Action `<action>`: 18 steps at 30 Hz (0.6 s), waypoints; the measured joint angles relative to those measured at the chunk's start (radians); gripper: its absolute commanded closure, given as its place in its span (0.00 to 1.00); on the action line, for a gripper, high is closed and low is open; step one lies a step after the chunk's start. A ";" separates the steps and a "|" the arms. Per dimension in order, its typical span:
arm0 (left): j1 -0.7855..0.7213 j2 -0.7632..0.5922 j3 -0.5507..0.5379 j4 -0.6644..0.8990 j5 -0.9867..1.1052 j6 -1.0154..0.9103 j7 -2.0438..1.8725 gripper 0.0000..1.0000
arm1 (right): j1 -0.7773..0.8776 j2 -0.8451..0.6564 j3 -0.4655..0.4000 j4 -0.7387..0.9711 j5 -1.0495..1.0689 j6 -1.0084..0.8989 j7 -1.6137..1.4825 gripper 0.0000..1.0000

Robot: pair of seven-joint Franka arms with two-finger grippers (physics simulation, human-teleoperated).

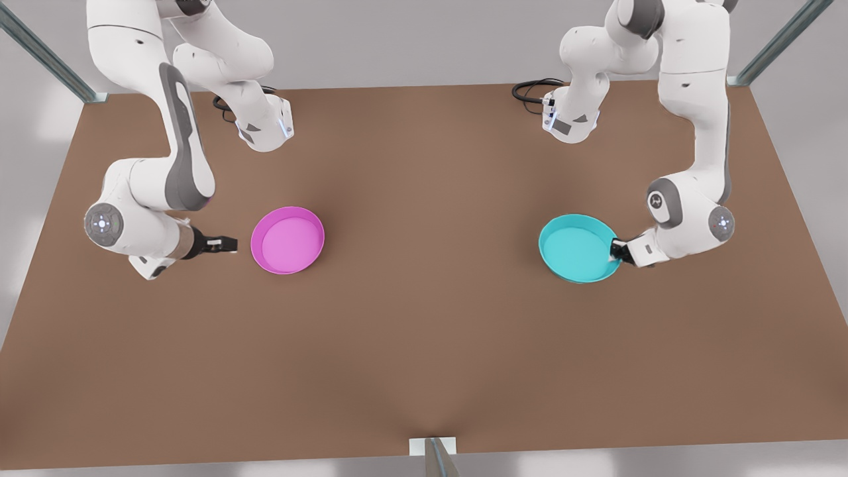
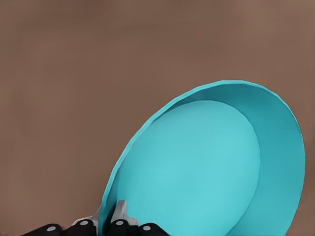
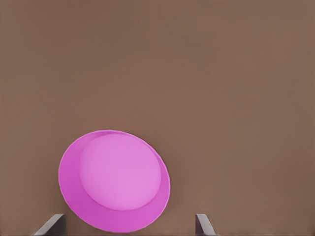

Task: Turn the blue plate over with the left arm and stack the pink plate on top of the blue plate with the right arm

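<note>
The blue plate [image 1: 578, 248] is on the front view's right, hollow side up and slightly tilted. My left gripper [image 1: 616, 250] is shut on its rim at the edge nearest that arm; in the left wrist view the rim of the blue plate [image 2: 197, 172] runs between the fingers of the left gripper [image 2: 109, 217]. The pink plate [image 1: 288, 240] lies flat on the front view's left, hollow side up. My right gripper [image 1: 232, 244] is open just beside it, apart from the rim. In the right wrist view the pink plate [image 3: 114, 179] sits ahead of the right gripper [image 3: 128, 225].
Both plates rest on a wide brown table [image 1: 424, 344]. Metal frame posts [image 1: 437, 457] stand at its edges, and cables [image 1: 530, 89] lie near the arm bases at the back.
</note>
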 measured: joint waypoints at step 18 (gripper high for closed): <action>-1.202 0.511 0.622 0.678 0.645 -0.469 -0.962 0.79 | -0.041 0.047 0.002 -0.230 0.062 0.163 -0.018 0.00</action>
